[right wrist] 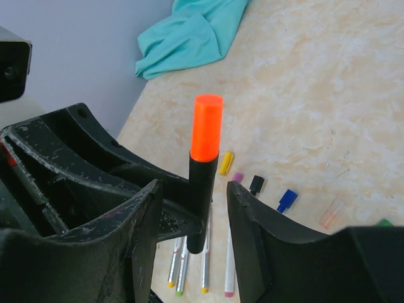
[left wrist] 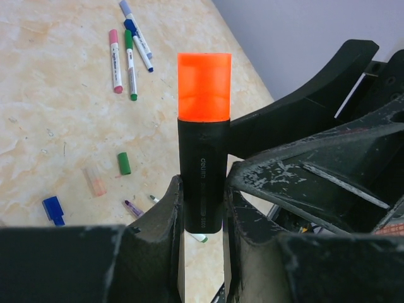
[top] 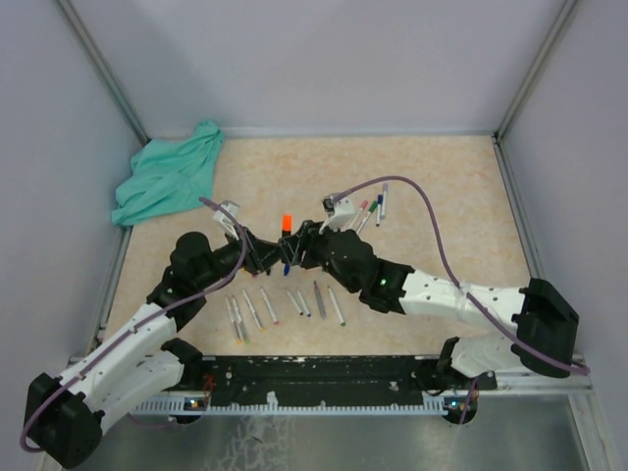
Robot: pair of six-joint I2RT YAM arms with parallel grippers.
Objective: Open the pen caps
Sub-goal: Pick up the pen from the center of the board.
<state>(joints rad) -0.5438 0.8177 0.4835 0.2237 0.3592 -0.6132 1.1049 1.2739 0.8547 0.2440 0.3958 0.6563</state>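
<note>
Bright, even light; soft shadows, near foreground blurred.

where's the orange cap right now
Top view, centre: the orange cap sits on the black highlighter that the left tool holds upright, with the right tool open around it.

Bright orange cap (left wrist: 203,85) tops a black barrel (left wrist: 202,183) in the black left gripper (left wrist: 202,205); beside it, green cap (left wrist: 124,163) and blue cap (left wrist: 53,210) on beige marbled table (left wrist: 50,113).

Lab cell: grey walls (top: 314,59), robot table (top: 442,177)
</note>
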